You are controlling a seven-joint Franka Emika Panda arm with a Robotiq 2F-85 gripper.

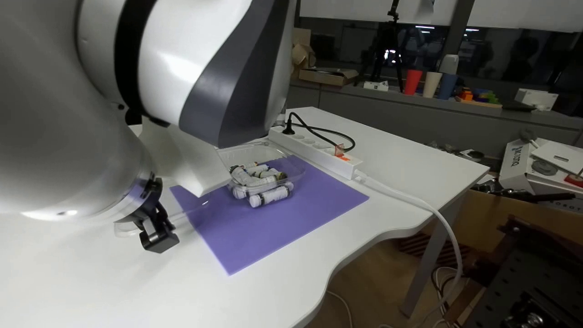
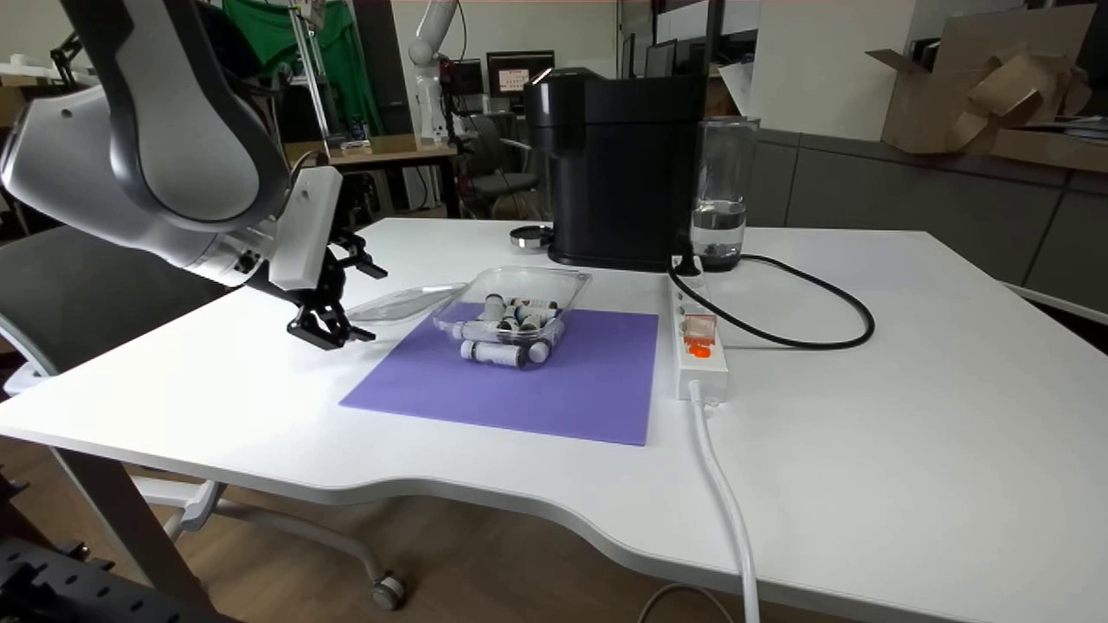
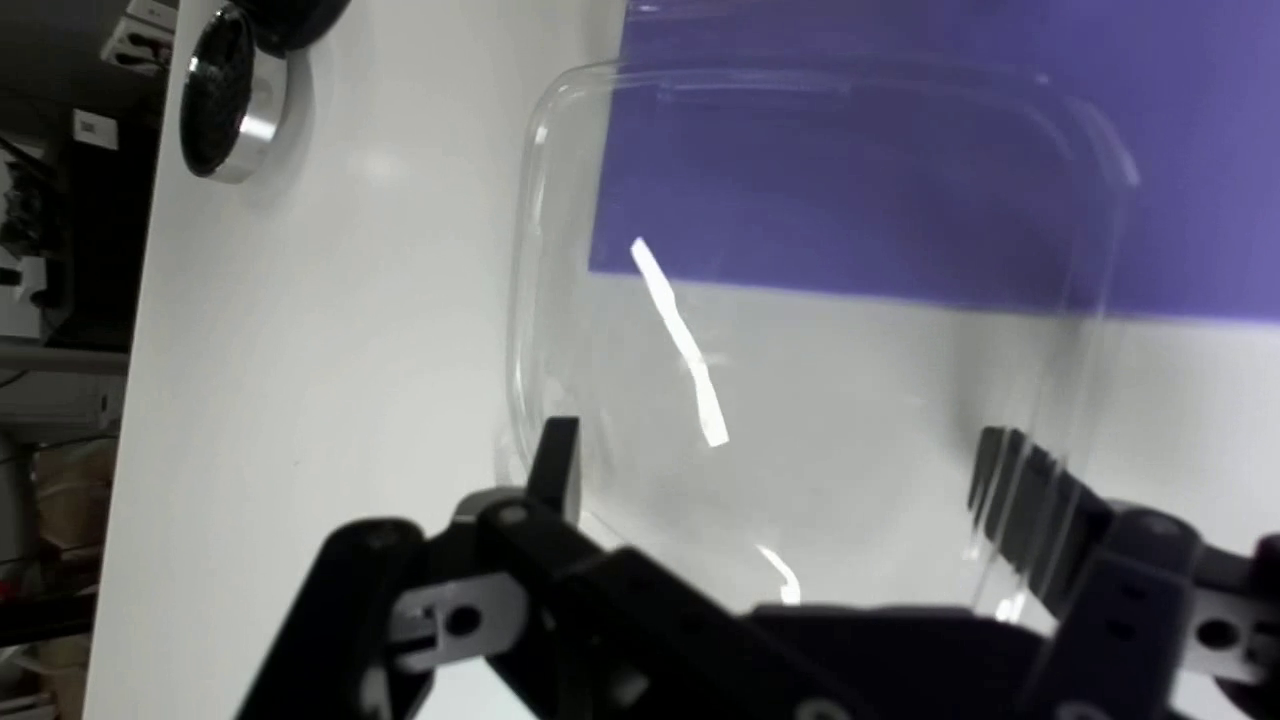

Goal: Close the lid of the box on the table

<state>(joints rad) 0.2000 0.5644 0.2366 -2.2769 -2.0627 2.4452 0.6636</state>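
White table (image 2: pixel 866 484), and here's the gripper (image 3: pixel 780 440), jaws wide apart at the outer end of the clear lid (image 2: pixel 407 303), contact unclear, presumably to swing it over; that lid slopes away from the transparent box (image 2: pixel 511 281) of white bottles (image 2: pixel 493 353).
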